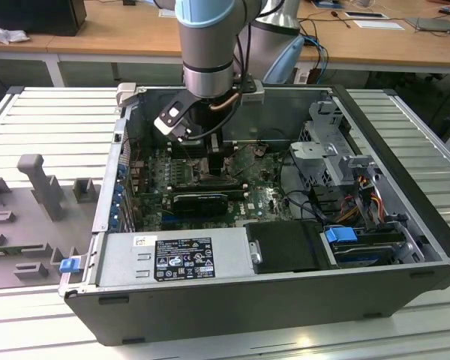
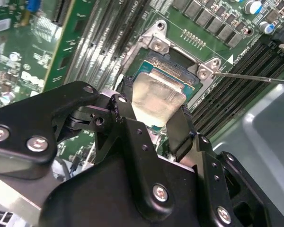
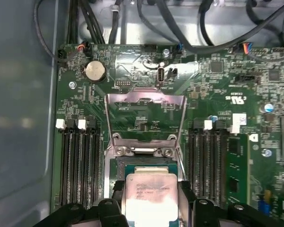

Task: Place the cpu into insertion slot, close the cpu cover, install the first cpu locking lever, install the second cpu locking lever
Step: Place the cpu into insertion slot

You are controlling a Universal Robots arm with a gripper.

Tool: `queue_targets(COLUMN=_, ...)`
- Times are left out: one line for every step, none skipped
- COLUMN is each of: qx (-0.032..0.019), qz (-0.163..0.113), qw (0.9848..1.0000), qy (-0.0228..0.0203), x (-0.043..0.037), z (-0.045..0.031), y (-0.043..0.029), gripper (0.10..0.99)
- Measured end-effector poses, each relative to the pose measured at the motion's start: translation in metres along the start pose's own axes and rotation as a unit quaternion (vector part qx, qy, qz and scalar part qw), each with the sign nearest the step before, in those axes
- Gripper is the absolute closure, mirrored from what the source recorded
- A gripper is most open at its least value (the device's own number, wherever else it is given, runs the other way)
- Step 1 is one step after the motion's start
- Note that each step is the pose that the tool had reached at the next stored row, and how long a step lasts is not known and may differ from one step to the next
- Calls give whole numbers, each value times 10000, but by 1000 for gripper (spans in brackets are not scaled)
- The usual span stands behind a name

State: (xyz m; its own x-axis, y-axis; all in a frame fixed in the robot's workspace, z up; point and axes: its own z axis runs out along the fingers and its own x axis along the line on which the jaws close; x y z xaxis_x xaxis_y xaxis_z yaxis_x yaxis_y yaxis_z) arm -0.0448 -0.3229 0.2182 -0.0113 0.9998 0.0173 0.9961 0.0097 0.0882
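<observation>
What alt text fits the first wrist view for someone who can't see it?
The hand grips the cpu by two opposite edges at the insertion slot on a green motherboard. The cpu cover stands swung open beyond the slot, with black memory slots on both sides.

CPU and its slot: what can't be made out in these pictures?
Slot contacts: in both wrist views the cpu, held by the gripper, covers most of the insertion slot.
Whether the cpu touches the slot: cannot tell in either wrist view.
Cpu's one edge: first wrist view, cut off by the picture's edge.
Exterior view: the arm blocks the slot.
</observation>
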Motion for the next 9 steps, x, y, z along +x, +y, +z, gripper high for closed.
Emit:
queue_targets(qx=-1, qz=-1, qw=10000, qy=2, x=27, z=27, y=-2, gripper=557)
queue_targets(qx=-1, qz=0, qw=10000, qy=3, x=38, z=47, y=-4, gripper=557)
queue_targets(qx=0, qz=6, qw=10000, qy=2, x=48, z=66, y=-6, gripper=557)
queue_targets(qx=-1, qz=18, qw=10000, qy=1, x=52, z=86, y=-7, gripper=557)
queue_targets(qx=-1, qz=29, qw=10000, qy=0, x=52, z=99, y=-8, gripper=557)
queue_targets(qx=-1, qz=55, qw=10000, qy=-3, x=52, z=116, y=-10, gripper=557)
queue_targets(qx=-2, qz=66, qw=10000, qy=-3, x=53, z=125, y=-11, gripper=557)
queue_targets(qx=-2, qz=68, qw=10000, qy=-4, x=52, z=136, y=-11, gripper=557)
queue_targets(qx=-2, qz=69, qw=10000, qy=-4, x=53, z=150, y=-13, gripper=557)
